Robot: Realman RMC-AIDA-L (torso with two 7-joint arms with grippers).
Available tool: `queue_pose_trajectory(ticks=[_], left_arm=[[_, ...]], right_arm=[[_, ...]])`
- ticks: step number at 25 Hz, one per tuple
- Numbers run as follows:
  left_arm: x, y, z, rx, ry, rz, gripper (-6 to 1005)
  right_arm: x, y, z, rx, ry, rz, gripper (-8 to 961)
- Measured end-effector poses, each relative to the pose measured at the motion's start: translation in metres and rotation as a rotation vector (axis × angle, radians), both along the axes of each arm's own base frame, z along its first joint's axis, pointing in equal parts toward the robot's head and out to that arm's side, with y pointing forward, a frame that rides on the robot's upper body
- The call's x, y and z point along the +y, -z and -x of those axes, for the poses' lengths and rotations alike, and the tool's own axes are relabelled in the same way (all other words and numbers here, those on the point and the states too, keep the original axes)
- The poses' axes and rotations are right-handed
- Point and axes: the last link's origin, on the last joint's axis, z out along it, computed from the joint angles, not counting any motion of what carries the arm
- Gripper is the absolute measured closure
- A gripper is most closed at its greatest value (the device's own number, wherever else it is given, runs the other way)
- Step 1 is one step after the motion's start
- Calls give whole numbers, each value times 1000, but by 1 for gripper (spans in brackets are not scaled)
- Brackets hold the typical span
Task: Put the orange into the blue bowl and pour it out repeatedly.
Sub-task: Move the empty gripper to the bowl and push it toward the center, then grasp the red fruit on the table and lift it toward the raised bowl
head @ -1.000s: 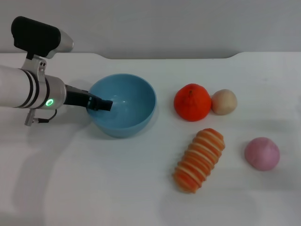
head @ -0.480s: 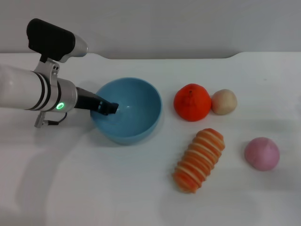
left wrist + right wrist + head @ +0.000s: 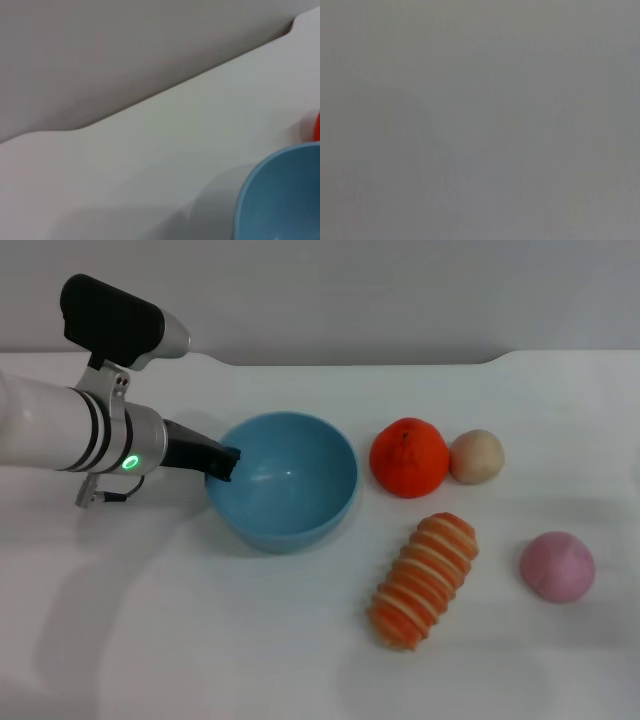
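Note:
The blue bowl (image 3: 290, 485) stands upright and empty on the white table, left of centre in the head view. My left gripper (image 3: 223, 462) reaches in from the left and its dark tip lies at the bowl's left rim. The orange (image 3: 408, 457) rests on the table just right of the bowl, apart from it and from the gripper. In the left wrist view the bowl's rim (image 3: 260, 190) fills the lower right corner, and a sliver of the orange (image 3: 317, 127) shows at the edge. The right arm is out of view.
A tan ball (image 3: 476, 456) touches the orange's right side. An orange-and-cream striped oblong piece (image 3: 425, 580) lies in front of them, and a pink ball (image 3: 557, 566) sits at the right. A grey wall runs behind the table's far edge (image 3: 350, 362).
The left arm shifted right and the bowl moved right with it. The gripper tip, earlier inside the bowl, now sits at its left rim.

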Motion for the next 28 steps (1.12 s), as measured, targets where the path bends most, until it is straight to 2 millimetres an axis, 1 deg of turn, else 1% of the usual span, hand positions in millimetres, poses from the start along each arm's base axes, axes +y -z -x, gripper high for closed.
queue_pose_trajectory(ticks=[6, 10, 13, 14, 16, 19, 23, 25, 28], left_arm=[[-2, 3, -1, 14, 18, 15, 986], [-1, 2, -8, 20, 43, 26, 991], [4, -8, -20, 33, 70, 35, 994], [7, -15, -25, 46, 80, 34, 995], [15, -31, -33, 82, 94, 18, 998], [18, -41, -40, 98, 92, 21, 1001], [19, -51, -44, 99, 87, 23, 1000], [21, -56, -48, 97, 93, 11, 1000], [22, -62, -59, 87, 105, 5, 999]], right_arm=[[1, 1, 1, 1, -3, 2, 293], [2, 1, 2, 35, -11, 8, 293], [7, -2, 4, 88, -50, 44, 294], [10, -3, 6, 103, -69, 68, 294], [18, -8, 10, 123, -112, 119, 294], [32, -18, 18, 189, -179, 195, 295], [56, -42, 36, 255, -262, 336, 295], [73, -52, 47, 276, -253, 462, 296], [97, -68, 66, 235, -183, 632, 296]])
